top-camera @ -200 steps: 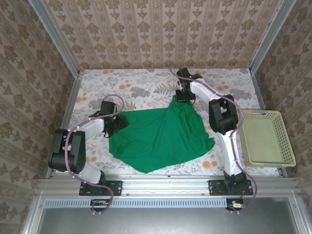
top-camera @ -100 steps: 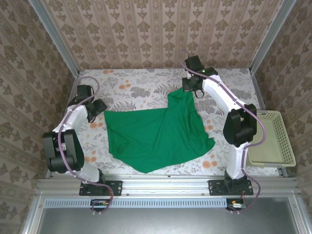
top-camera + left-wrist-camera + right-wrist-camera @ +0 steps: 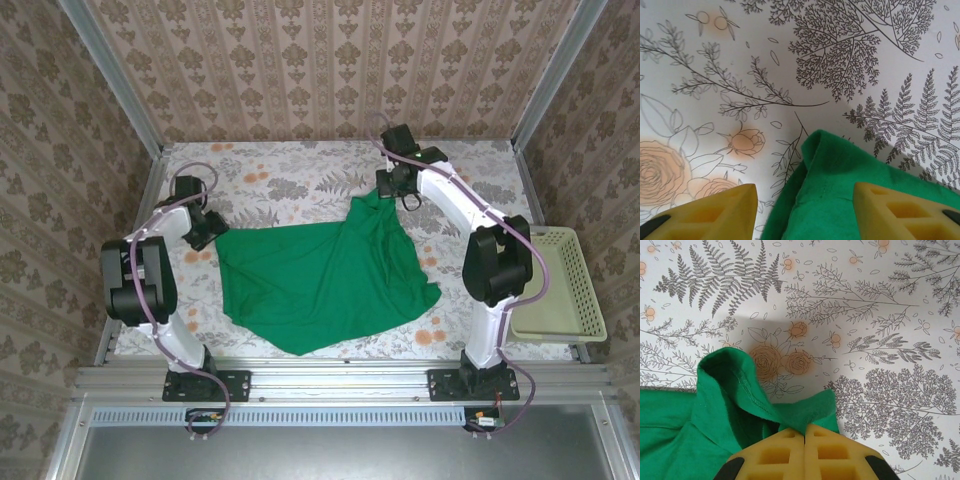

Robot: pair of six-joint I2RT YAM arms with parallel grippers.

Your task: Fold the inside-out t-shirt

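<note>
The inside-out t-shirt (image 3: 320, 275) is a bright green, wrinkly cloth spread across the middle of the flowered table. My right gripper (image 3: 392, 190) is at its far corner, shut on a fold of the hem (image 3: 810, 407), with a seamed edge of the t-shirt (image 3: 715, 405) bunched up to the left of the right gripper (image 3: 805, 427). At the shirt's left corner, my left gripper (image 3: 205, 230) is open. In the left wrist view a pointed corner of the t-shirt (image 3: 840, 165) lies between the yellow fingers (image 3: 715, 212) of the left gripper (image 3: 805, 187), touching neither pad.
A pale yellow-green plastic basket (image 3: 555, 285) stands at the table's right edge. Metal frame posts and patterned walls close in the table on three sides. The flowered tablecloth (image 3: 280, 170) lies bare behind the shirt.
My left gripper swung off the shirt's left edge towards the back left, then settled at the shirt's corner with narrower jaws. The right gripper carried its corner slightly farther back.
</note>
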